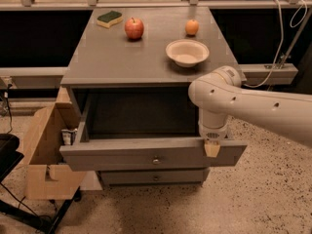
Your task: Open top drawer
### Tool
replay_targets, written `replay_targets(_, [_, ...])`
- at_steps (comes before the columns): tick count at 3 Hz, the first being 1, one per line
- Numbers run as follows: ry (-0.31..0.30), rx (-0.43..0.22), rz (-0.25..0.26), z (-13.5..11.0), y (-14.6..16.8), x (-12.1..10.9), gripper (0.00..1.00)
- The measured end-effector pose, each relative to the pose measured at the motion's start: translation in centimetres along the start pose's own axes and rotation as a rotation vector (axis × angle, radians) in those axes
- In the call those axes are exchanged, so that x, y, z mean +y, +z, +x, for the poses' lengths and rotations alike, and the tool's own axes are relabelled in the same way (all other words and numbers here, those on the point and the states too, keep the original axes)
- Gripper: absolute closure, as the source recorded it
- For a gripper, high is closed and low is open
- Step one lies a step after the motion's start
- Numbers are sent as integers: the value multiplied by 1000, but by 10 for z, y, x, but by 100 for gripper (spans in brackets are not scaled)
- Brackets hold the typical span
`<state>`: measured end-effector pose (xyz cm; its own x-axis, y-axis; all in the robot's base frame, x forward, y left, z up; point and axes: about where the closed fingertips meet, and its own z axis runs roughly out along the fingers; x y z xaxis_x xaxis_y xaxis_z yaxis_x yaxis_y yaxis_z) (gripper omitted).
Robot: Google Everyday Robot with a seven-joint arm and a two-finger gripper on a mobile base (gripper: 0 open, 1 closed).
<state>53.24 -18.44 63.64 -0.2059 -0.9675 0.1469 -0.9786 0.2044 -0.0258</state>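
The top drawer (122, 157) is a wide grey drawer pulled well out of the grey cabinet, its deep box dark inside. A small round metal knob (156, 160) sits at the centre of its front panel. My gripper (212, 147) hangs from the white arm at the right part of the drawer's front edge, its tan tip over the panel's top rim, right of the knob. A narrower grey drawer front (155, 177) below stays shut.
On the cabinet top (107, 57) stand a red apple (134, 28), an orange fruit (192, 27), a cream bowl (187, 52) and a green-yellow sponge (109, 18). A cardboard box (44, 155) stands left of the cabinet. Speckled floor lies in front and right.
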Motion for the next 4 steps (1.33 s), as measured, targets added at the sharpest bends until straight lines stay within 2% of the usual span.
replay_targets(2, [0, 0, -1, 0, 0, 0, 12])
replay_targets(3, [0, 1, -2, 1, 1, 1, 0])
replay_targets(4, [2, -18, -8, 2, 3, 5, 3])
